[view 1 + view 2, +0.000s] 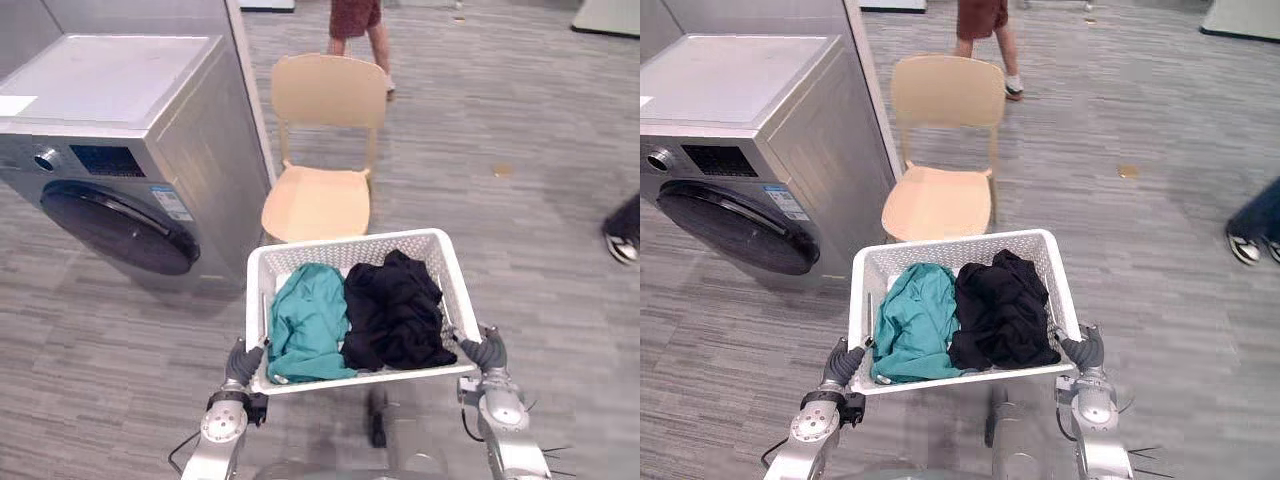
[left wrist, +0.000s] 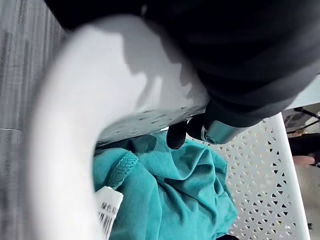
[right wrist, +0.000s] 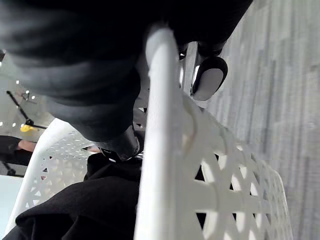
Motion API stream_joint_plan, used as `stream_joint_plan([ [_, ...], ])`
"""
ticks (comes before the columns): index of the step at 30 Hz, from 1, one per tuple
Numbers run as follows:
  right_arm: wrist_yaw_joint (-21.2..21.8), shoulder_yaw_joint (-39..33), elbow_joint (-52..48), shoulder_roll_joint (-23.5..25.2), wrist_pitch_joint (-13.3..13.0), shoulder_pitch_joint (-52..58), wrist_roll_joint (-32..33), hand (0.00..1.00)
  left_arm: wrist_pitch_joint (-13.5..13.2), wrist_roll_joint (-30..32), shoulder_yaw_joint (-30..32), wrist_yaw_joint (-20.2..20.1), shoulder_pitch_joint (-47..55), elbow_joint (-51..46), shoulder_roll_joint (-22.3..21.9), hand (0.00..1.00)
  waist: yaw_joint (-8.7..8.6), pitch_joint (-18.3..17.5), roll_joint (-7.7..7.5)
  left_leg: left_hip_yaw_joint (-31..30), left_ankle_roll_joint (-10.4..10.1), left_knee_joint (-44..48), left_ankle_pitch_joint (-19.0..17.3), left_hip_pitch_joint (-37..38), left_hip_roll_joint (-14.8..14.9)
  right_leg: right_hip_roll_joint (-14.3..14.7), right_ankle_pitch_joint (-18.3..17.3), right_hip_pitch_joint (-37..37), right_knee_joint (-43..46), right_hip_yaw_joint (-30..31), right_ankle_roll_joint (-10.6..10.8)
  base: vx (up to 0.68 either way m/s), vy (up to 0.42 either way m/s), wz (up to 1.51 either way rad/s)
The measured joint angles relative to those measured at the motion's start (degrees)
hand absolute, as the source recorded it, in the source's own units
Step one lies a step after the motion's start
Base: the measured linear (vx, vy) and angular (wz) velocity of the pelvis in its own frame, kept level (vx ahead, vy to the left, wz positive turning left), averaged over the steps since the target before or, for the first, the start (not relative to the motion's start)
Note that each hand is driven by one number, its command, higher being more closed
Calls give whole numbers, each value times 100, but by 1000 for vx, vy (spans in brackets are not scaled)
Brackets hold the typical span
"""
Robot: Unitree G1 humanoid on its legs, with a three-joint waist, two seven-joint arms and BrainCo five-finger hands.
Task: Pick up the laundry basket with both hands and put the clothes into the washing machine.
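Observation:
A white perforated laundry basket (image 1: pixel 352 253) is held off the floor in front of me. Inside lie a teal garment (image 1: pixel 308 325) on the left and a black garment (image 1: pixel 396 310) on the right. My left hand (image 1: pixel 243 364) is curled round the basket's left rim, its fingers (image 2: pixel 176 135) hooked inside over the teal cloth (image 2: pixel 170 195). My right hand (image 1: pixel 487 351) is curled round the right rim (image 3: pixel 159 125), above the black cloth (image 3: pixel 85 205). The silver washing machine (image 1: pixel 110 150) stands at the left with its dark round door (image 1: pixel 118 230) closed.
A beige chair (image 1: pixel 322 150) stands just beyond the basket, next to the washer. A person's legs (image 1: pixel 357 25) are behind the chair, and another person's shoe (image 1: pixel 622 240) shows at the right edge. Open grey floor (image 1: pixel 500 180) lies to the right.

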Motion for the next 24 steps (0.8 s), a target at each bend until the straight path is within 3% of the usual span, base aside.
stream_joint_plan([
  [1,0,-6,-205,10,18,197,1,100,3,0,4,-3,2,1,-33,100,-37,40,52,16,-126,943,246,-276,107,7,-226,305,7,-162,-50,482,-166,62],
  [2,-3,0,-514,38,51,465,2,100,4,0,9,-11,45,-8,-65,100,6,70,47,138,-203,2230,903,-788,319,13,-430,718,-105,-247,-87,469,-157,55],
  [3,-10,2,-656,55,53,555,3,100,1,-2,9,-14,112,-47,-75,100,56,73,50,260,-221,2861,1053,-1037,516,43,-509,931,-219,-269,-99,437,-123,31],
  [4,-44,-3,-854,96,53,633,4,100,-11,-6,3,-21,235,-184,-84,100,93,72,54,549,-55,3754,800,-1470,888,127,-588,1273,-429,-319,-118,397,-85,7],
  [5,-60,-25,-967,103,52,639,12,100,-36,-7,4,-23,262,-287,-102,100,172,59,39,739,45,3995,531,-1871,1087,140,-609,1552,-660,-317,-124,483,-84,6],
  [7,-61,-61,-1025,107,45,580,45,100,-154,-7,5,-23,262,-340,-115,100,213,55,-3,900,219,3361,162,-2239,1234,96,-600,1871,-1017,-314,-108,309,-29,2],
  [10,-62,-83,-911,93,42,484,48,100,-183,-6,2,-23,256,-328,-120,100,269,52,-8,590,123,1267,122,-2369,1060,-63,-611,2121,-1189,-235,-19,305,121,-15],
  [12,-56,-115,-639,65,32,432,57,100,-180,2,-28,-24,255,-257,-115,100,280,38,-15,236,-142,145,451,-2317,811,-199,-678,2161,-1199,-118,240,255,243,-25],
  [13,-50,-158,-440,38,22,422,68,100,-176,24,-119,-19,257,-112,-147,100,239,-59,179,40,-305,-388,1167,-2245,799,-134,-779,2236,-1267,-18,463,243,258,-22],
  [14,-45,-171,-145,91,12,328,75,100,-169,46,-126,-18,175,93,-56,100,199,-52,47,92,-282,-350,1110,-2172,727,-219,-809,2283,-1300,50,544,225,225,-24],
  [15,-37,-163,210,250,15,272,78,100,-98,114,-169,-18,102,299,171,100,163,-116,-205,257,-208,-640,1095,-1953,485,-486,-799,2312,-1382,169,638,157,151,-19],
  [17,-42,-109,378,271,15,268,79,100,-87,169,-223,-18,-3,384,333,100,157,-123,-360,466,-104,-801,1091,-1916,280,-705,-762,2232,-1492,354,737,215,231,-40],
  [21,-157,-120,632,203,14,-252,111,100,-86,224,-276,71,-565,442,479,100,80,25,-303,814,76,-633,982,-2302,165,-896,-578,1725,-1484,675,944,73,164,-44],
  [24,-375,-76,853,125,-35,-1161,227,100,-93,218,-242,383,-1603,722,640,100,-16,373,-229,915,140,-450,1016,-3026,178,-887,-428,932,-1328,826,973,-90,115,-26],
])
